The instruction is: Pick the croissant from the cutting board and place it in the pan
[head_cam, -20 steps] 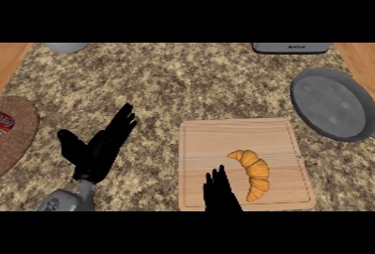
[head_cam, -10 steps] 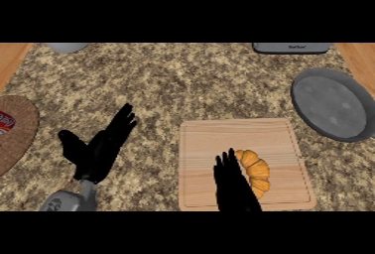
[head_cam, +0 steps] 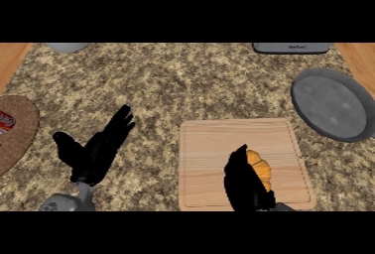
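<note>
A golden croissant lies on the wooden cutting board at the lower right. My right hand is over the croissant's left side with its fingers curling around it, covering part of it. The grey pan sits at the right edge of the counter, above and to the right of the board. My left hand rests open on the counter at the lower left, fingers up, well away from the board.
A brown woven mat with a red item lies at the left edge. A grey appliance stands at the back right and a grey object at the back left. Wooden strips border the counter's sides.
My right hand has moved up the board from the lower edge to the croissant, now covering its left side. The left hand has stayed in place.
</note>
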### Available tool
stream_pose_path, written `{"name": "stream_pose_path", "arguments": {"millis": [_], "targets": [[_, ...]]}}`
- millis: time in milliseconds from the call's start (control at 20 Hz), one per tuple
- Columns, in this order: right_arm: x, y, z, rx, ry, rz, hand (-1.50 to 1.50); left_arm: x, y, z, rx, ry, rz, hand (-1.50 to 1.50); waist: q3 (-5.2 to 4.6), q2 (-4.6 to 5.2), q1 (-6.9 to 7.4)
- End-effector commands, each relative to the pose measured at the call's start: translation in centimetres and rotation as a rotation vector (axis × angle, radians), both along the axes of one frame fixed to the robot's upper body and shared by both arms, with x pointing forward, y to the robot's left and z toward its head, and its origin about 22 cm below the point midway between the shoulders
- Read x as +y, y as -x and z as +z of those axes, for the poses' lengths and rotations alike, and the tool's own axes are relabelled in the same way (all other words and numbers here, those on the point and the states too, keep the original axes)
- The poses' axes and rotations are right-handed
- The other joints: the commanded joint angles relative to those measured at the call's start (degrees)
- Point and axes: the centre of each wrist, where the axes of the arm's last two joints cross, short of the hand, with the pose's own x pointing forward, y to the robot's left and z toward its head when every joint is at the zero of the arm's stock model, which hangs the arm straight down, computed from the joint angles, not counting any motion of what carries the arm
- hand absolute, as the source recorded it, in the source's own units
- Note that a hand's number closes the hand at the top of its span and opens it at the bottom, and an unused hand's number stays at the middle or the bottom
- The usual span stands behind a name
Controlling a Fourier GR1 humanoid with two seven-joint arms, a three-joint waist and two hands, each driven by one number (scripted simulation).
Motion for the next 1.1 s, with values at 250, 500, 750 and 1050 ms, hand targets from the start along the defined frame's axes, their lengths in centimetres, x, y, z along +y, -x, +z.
{"name": "stream_pose_path", "arguments": {"millis": [250, 500, 750, 1050], "targets": [[0.4, -1.6, -0.6, -0.051, 0.007, 0.193, 1.5, 0.4, 0.8, 0.0, -0.004, -0.001, -0.015, 0.0, -0.01, -0.01, 0.2], [-0.3, -1.5, -2.9, -0.077, 0.011, 0.256, 1.5, -0.5, -0.6, 0.5, -0.01, -0.011, 0.004, 0.0, 0.0, 0.01, -0.04], [-1.1, -4.0, -0.1, -0.008, -0.58, -0.426, 1.5, 1.0, 0.5, -0.2, -0.008, 0.004, 0.072, 0.0, 0.5, 0.28, -4.37], [-0.6, -4.8, 4.8, -0.341, -0.975, -0.673, 1.5, 0.1, 0.1, 0.0, 0.003, 0.008, 0.049, 0.0, 0.1, -0.28, -2.5]]}}
